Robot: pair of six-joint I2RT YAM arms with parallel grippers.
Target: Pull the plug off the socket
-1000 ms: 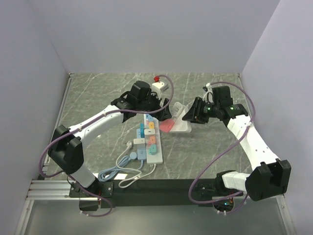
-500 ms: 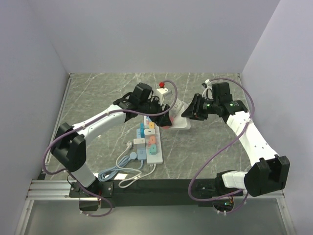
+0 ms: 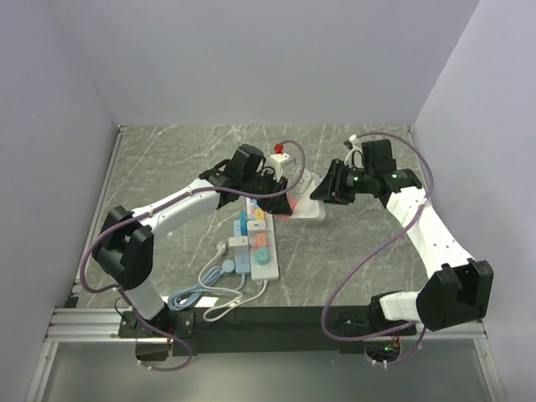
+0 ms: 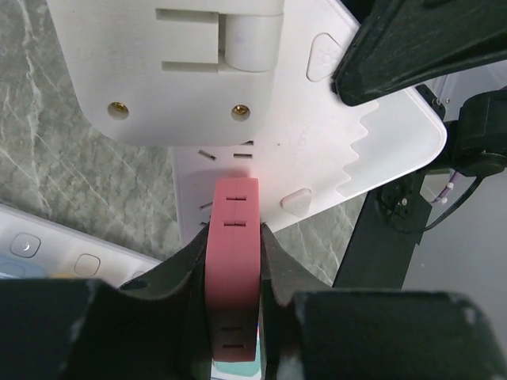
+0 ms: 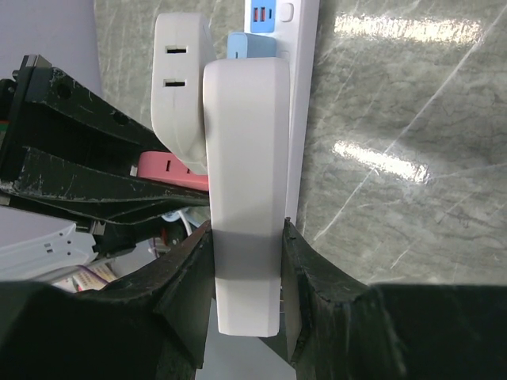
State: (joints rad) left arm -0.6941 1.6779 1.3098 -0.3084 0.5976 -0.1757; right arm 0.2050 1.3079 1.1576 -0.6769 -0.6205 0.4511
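Observation:
A pink plug (image 4: 234, 269) sits in a flat white socket board (image 4: 317, 150) that has slot pairs and raised buttons. My left gripper (image 4: 234, 237) is shut on the plug, one finger pressed on each flat side. In the top view the plug (image 3: 286, 214) shows just below the left gripper (image 3: 280, 203). A white adapter block (image 5: 245, 142) stands on the same board (image 5: 305, 119), and my right gripper (image 5: 246, 226) is shut on the board itself. From above, the right gripper (image 3: 321, 193) faces the left one across the board (image 3: 311, 211). The plug's prongs are hidden.
A long white power strip (image 3: 266, 266) with several blue, orange and pink plugs lies just left of the board. Its blue and white cords (image 3: 209, 293) coil by the near edge. A white part with a red knob (image 3: 279, 151) belongs to my left arm. Walls close in on three sides.
My left gripper has moved toward the near edge and down to the board and closed on the pink plug. My right gripper has barely moved, still gripping the white board.

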